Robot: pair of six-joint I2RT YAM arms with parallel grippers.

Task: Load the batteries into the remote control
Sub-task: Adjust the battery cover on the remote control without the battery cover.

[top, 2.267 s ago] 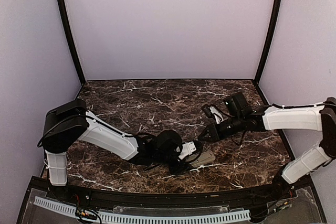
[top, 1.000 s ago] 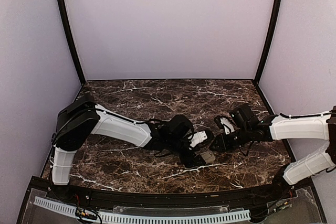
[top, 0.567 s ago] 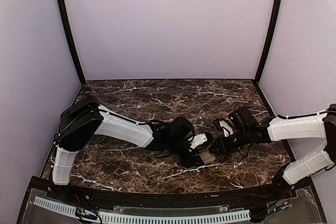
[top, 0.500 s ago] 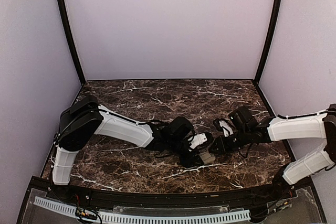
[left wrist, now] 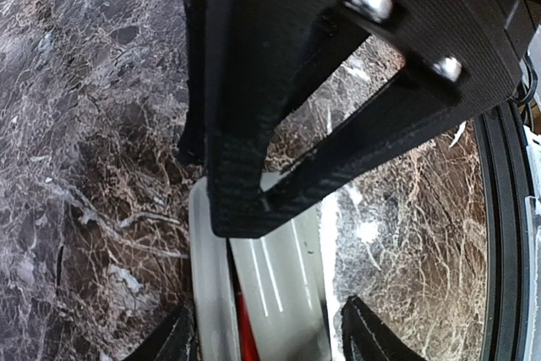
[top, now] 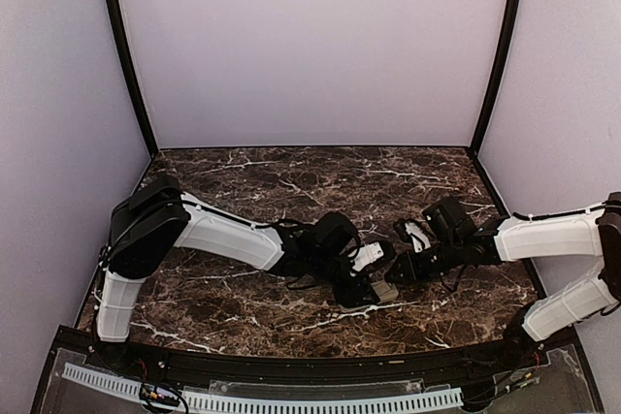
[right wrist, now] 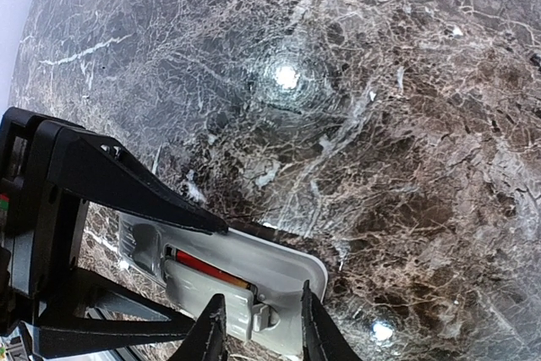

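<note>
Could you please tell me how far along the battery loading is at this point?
Done: one reddish battery lies in the open compartment of the remote control. In hand: the left gripper clamps the remote, and the right gripper has its jaws at the compartment end. Left: a second battery isn't visible, and no cover is on.

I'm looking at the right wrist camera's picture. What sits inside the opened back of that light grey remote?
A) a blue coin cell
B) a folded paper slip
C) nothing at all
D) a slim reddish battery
D: in the right wrist view a slim reddish battery lies lengthwise in the open compartment of the remote control.
</note>
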